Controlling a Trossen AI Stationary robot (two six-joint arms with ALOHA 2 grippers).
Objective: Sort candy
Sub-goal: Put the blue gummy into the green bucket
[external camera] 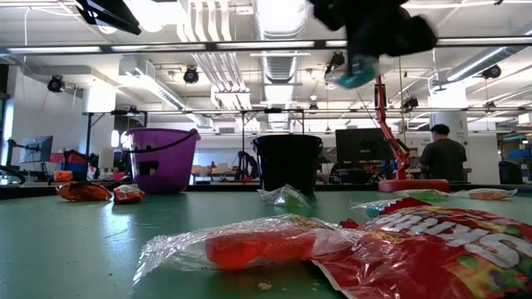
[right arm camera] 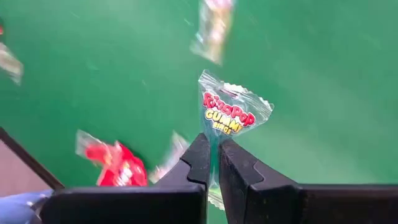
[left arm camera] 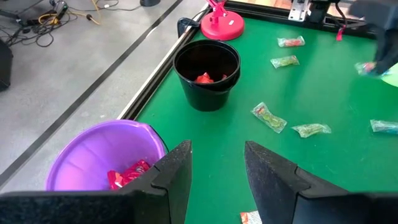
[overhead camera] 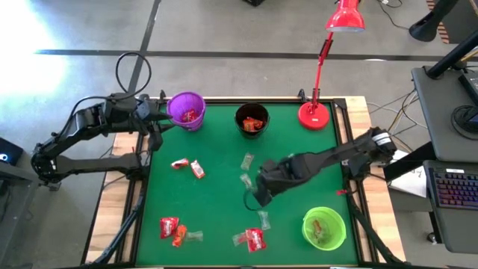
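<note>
Green felt covers the tabletop point(overhead camera: 216, 202) in the high view, with candy point(overhead camera: 197, 169) scattered across it: red packets near the left side and along the near edge, clear greenish ones around the middle. A purple cup point(overhead camera: 186, 110), a black cup point(overhead camera: 252, 119) and a red desk lamp point(overhead camera: 315, 113) stand along the far edge, and a green cup point(overhead camera: 324, 228) sits by the near right corner. The left gripper point(overhead camera: 159, 113) waits beside the purple cup; the right gripper point(overhead camera: 261, 196) hangs over the middle, though its fingers cannot be made out from above. The low view shows what the overhead one hides: the right gripper point(external camera: 359, 76) is well above the table with a small greenish packet point(external camera: 357, 79) at its tip, and a person point(external camera: 442, 158) stands in the room behind. The left wrist view shows the left gripper point(left arm camera: 216, 168) with its fingers spread and nothing between them, plus red sweets inside the purple cup point(left arm camera: 99, 158) and orange ones in the black cup point(left arm camera: 207, 73). The right wrist view alone shows the grip: the right gripper point(right arm camera: 213, 155) is clamped across the middle of a clear wrapper printed Ring Pop Gummi point(right arm camera: 231, 112), lifted above the felt.
</note>
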